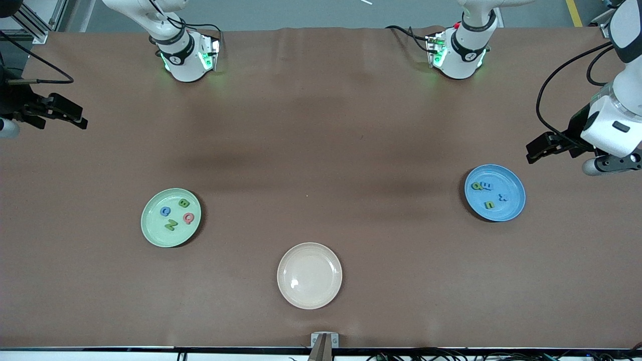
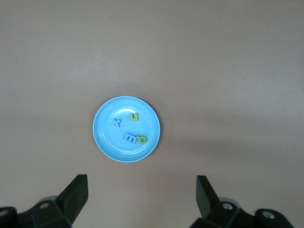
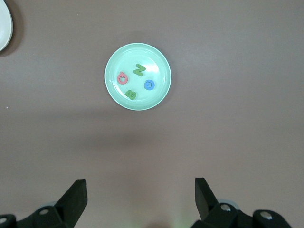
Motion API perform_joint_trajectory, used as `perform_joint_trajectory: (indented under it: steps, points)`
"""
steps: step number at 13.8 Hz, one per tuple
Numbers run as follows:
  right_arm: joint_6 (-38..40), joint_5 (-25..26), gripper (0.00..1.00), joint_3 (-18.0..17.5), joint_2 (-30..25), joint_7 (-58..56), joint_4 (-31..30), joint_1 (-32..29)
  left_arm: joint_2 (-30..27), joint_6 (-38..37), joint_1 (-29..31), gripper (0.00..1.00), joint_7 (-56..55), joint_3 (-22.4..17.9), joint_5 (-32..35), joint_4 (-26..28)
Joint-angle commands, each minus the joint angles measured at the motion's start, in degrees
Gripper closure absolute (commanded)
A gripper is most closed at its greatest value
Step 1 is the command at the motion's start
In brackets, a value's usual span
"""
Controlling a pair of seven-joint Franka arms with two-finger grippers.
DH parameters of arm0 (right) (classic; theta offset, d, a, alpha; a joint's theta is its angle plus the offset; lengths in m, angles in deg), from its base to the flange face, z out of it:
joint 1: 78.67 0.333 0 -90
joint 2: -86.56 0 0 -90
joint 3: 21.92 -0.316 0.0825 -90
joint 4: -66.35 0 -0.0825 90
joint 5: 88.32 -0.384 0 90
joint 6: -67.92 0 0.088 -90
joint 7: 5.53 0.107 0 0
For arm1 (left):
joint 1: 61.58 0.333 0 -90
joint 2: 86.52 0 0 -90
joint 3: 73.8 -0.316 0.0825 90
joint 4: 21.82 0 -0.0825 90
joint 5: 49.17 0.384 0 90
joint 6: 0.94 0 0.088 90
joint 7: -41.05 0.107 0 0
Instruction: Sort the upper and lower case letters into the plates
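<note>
Sorting looks done: four capitals (B, C, Z, pink Q) lie in the mint plate [image 1: 150, 228], four lowercase letters in the blue plate [image 1: 511, 208]. Cream plate [image 1: 309, 296] holds nothing. Left gripper [image 1: 534, 150] and right gripper [image 1: 75, 118] wait spread, holding nothing, at the tabletop's ends.

My left gripper [image 1: 532, 150] hangs high at the left arm's end of the table, jaws wide and empty. My right gripper [image 1: 75, 116] hangs likewise at the right arm's end, wide and empty.
</note>
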Motion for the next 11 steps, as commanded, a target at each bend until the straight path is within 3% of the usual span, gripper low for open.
perform_joint_trajectory:
  steps: [1,5,9,11]
  points:
    - [-0.08,-0.74,0.0,-0.31,-1.52,0.49,-1.51,-0.64,-1.69,0.91,-0.01,0.0,-0.31,0.71,0.54,0.82]
    - [-0.08,-0.74,0.0,-0.31,-1.52,0.49,-1.51,-0.64,-1.51,3.55,2.26,0.0,10.56,-0.08,-2.62,0.81]
    - [-0.08,-0.74,0.0,-0.31,-1.52,0.49,-1.51,-0.64,-1.25,3.55,2.54,0.0,8.06,-0.26,-2.44,0.55]
    - [-0.08,-0.74,0.0,-0.31,-1.52,0.58,-1.51,-0.64,-0.9,2.42,2.1,0.0,8.13,-0.34,-2.62,-3.47]
